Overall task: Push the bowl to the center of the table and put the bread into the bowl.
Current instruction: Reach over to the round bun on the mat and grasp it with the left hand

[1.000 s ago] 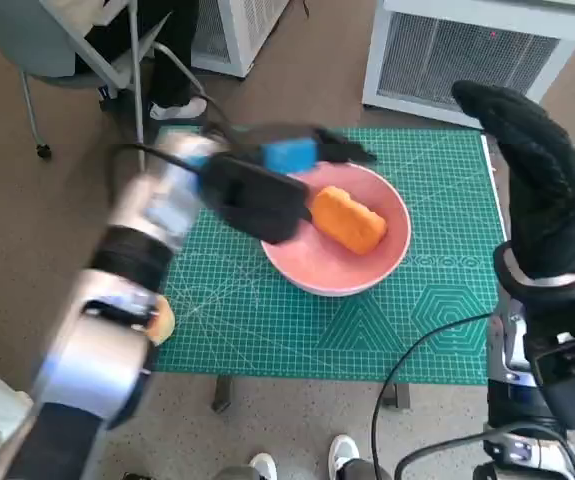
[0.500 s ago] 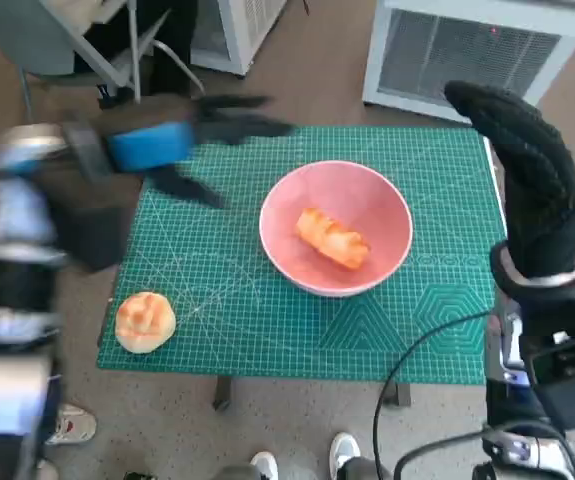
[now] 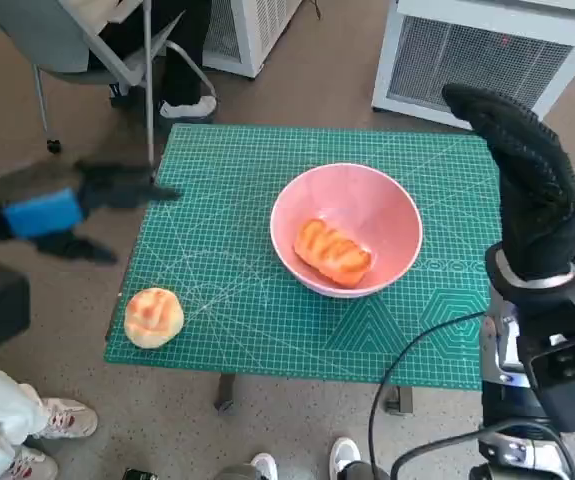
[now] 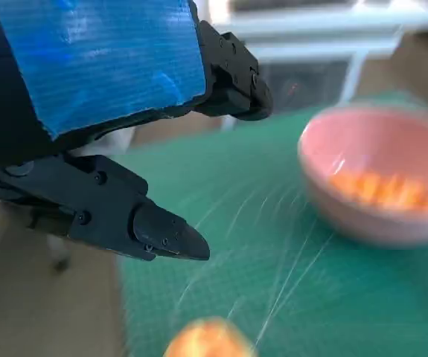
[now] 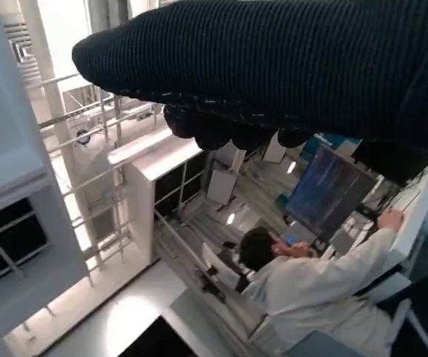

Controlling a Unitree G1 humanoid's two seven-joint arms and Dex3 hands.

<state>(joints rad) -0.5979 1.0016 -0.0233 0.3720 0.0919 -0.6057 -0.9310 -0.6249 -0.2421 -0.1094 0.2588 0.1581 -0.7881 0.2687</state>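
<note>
A pink bowl [image 3: 399, 238] stands near the middle of the green mat [image 3: 237, 270], with an orange piece of bread [image 3: 333, 253] lying in it. The left wrist view shows the same bowl [image 4: 377, 223] and its bread [image 4: 377, 190], blurred. A round bun [image 3: 154, 317] lies near the mat's front left corner; the bun [image 4: 208, 341] also shows in the left wrist view. My left hand [image 3: 62, 212] is out past the table's left edge, blurred, fingers apart and holding nothing. My right hand [image 3: 527, 190] is raised at the table's right edge, empty.
A chair [image 3: 87, 50] and a person's legs stand beyond the far left corner. White grilled units [image 3: 487, 50] stand behind the table. Shoes [image 3: 62, 420] show at the front left and front. The right wrist view shows a person [image 5: 310, 282] at a screen.
My left hand let go of the bread in the bowl and swung back leftward, off the table. The camera shifted slightly. My right hand stayed raised.
</note>
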